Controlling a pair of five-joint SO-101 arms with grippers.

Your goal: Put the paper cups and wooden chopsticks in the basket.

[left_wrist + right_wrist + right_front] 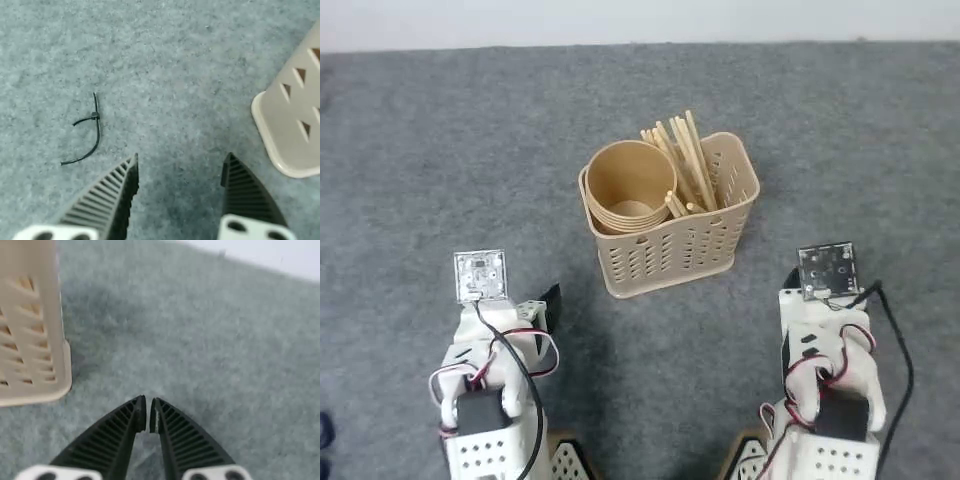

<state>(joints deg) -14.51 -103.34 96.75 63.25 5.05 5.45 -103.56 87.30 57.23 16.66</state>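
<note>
A beige slotted basket [710, 245] stands in the middle of the grey carpet. Inside it sits a stack of brown paper cups [630, 183], with several wooden chopsticks [682, 160] leaning upright beside them. My left gripper [181, 162] is open over bare carpet, nothing between its fingers, with the basket's corner [295, 125] off to one side. It sits near the front left in the high view, left gripper [548, 305]. My right gripper [148, 405] is shut on nothing, close to the basket's base [30, 365], at the front right.
A small black cable tie [89, 131] lies on the carpet beyond the left gripper. Grey carpet [440, 150] spreads around the basket on all sides. A pale wall edge [640, 20] runs along the far side.
</note>
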